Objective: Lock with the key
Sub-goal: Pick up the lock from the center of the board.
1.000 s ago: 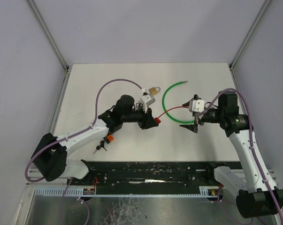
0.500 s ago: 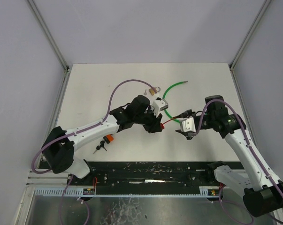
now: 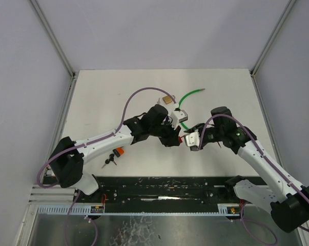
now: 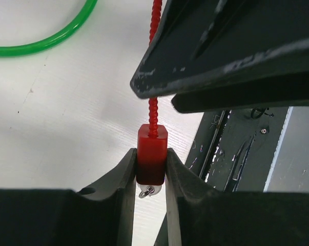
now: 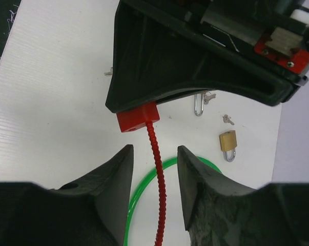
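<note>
My left gripper (image 4: 151, 160) is shut on a red lock block (image 4: 151, 152) and holds it above the white table; a small metal ring shows under the block. A red ribbed cable (image 5: 158, 174) runs out of the block (image 5: 136, 117) and passes between the fingers of my right gripper (image 5: 154, 151), which stands open around it without touching. In the top view the two grippers meet at mid-table, left (image 3: 173, 137) and right (image 3: 191, 139). A brass padlock (image 5: 227, 142) lies farther back, with a small key (image 5: 227, 120) beside it.
A green cable (image 3: 187, 97) curves across the table behind the grippers. A silver shackle (image 5: 199, 106) lies near the padlock. Black-headed keys (image 3: 110, 162) and an orange piece (image 3: 119, 151) lie by the left arm. A black rail (image 3: 164, 187) runs along the near edge.
The right gripper has swung left to the red cable and its jaws have narrowed around it. The left arm carried the red block to the right, toward it.
</note>
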`<state>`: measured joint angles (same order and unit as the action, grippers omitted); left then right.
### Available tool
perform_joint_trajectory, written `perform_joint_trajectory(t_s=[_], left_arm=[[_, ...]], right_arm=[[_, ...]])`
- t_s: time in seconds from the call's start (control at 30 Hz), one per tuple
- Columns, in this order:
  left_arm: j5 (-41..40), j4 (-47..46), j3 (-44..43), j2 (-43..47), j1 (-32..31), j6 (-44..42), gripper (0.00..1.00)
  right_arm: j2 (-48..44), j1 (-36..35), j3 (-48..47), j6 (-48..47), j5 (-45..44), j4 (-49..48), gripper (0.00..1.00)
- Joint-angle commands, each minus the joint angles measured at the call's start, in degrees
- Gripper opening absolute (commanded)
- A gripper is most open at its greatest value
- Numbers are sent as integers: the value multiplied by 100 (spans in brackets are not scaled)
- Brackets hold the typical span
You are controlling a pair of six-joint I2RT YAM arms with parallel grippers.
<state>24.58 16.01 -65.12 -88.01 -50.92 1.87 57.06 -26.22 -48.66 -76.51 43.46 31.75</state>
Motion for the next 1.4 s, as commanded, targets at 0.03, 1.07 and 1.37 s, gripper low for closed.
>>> perform_joint_trajectory(t_s=[0.03, 1.07, 1.37], left_arm=[[180, -10, -299, 3, -33, -91, 1], [-1359, -4283, 2956, 3451, -7, 990, 89], [-1190, -6590, 4241, 3656, -6, 2491, 96]], right_arm=[[116, -250, 72, 9, -398, -273, 40], [-497, 1319, 10, 4933, 1167, -2441, 0], [-533, 2374, 1250, 10562, 856, -7331, 0]])
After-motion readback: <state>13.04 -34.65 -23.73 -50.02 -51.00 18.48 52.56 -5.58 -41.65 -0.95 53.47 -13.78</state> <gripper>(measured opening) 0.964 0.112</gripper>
